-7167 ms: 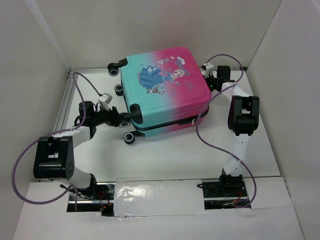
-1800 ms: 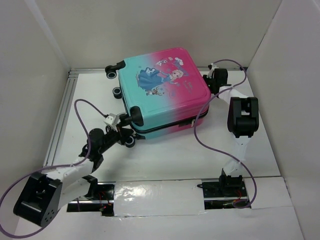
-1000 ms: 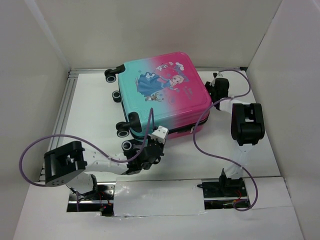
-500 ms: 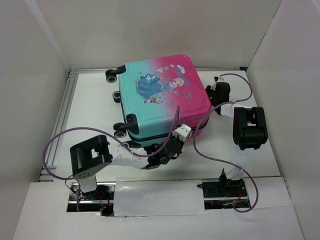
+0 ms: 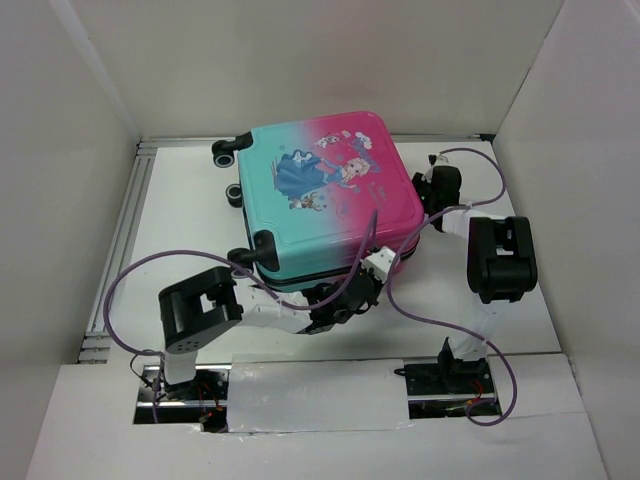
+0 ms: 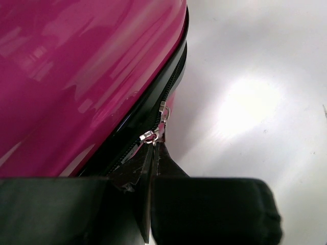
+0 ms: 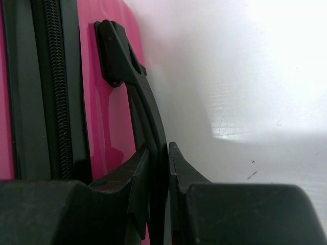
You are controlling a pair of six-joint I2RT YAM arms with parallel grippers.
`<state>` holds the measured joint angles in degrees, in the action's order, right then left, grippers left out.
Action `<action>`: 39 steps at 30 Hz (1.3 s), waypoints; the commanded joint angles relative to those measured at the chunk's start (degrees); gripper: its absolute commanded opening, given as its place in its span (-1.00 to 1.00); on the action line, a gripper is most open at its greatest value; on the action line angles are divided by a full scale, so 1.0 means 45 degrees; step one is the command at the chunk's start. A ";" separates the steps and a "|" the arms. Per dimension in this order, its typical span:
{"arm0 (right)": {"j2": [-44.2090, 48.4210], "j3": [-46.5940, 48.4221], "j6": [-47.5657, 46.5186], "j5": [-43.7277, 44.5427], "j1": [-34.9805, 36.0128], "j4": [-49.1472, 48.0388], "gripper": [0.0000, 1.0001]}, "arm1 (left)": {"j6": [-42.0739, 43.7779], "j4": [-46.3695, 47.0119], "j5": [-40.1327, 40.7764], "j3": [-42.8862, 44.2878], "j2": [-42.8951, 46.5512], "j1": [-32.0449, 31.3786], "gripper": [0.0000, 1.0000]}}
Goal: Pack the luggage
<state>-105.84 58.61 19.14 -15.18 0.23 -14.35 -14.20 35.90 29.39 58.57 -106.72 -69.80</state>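
Observation:
The luggage (image 5: pixel 320 200) lies flat and closed, its pink-to-teal princess shell facing up. Reaching across its front edge, my left gripper (image 5: pixel 372 275) sits at the pink front-right part. In the left wrist view the left gripper (image 6: pixel 153 149) is shut on the silver zipper pull (image 6: pixel 154 135) of the black zipper seam (image 6: pixel 171 87). My right gripper (image 5: pixel 422 195) is at the luggage's right side. The right wrist view shows the right gripper (image 7: pixel 159 153) shut on the black side handle (image 7: pixel 135 87), beside the zipper (image 7: pixel 56 76).
White walls box in the table on three sides. An aluminium rail (image 5: pixel 122 240) runs along the left. The black wheels (image 5: pixel 226 150) stick out on the luggage's left side. Purple cables (image 5: pixel 140 270) loop over the table by both arms.
My left gripper has slid to the right along the luggage's front edge, from near the front-left wheel to the pink corner. The right gripper has stayed on the handle.

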 commanded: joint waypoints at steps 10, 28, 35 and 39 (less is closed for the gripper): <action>0.0120 -0.0272 0.0065 -0.0242 0.0808 0.4202 -0.61 | -0.0925 0.0812 -0.2431 0.0034 0.0897 -0.0485 -0.55; 0.5763 0.1254 -0.0073 0.1070 -0.0363 0.7154 1.00 | -0.3309 -0.8539 -0.2995 -0.1745 0.9199 0.0627 0.99; 0.9411 -0.0268 -0.0248 0.0972 -0.0363 0.7212 1.00 | -0.3584 -1.1510 -0.3210 -0.1862 1.2735 0.3609 0.99; 1.1364 -0.1362 -0.0132 0.0465 -0.0363 0.7075 1.00 | -0.3466 -1.1961 -0.4047 -0.1979 1.3772 0.5543 0.99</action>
<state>-59.35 55.44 18.20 -11.00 -1.43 16.67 -29.08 -13.80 14.96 50.35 -46.35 -49.32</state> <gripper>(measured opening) 0.999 0.995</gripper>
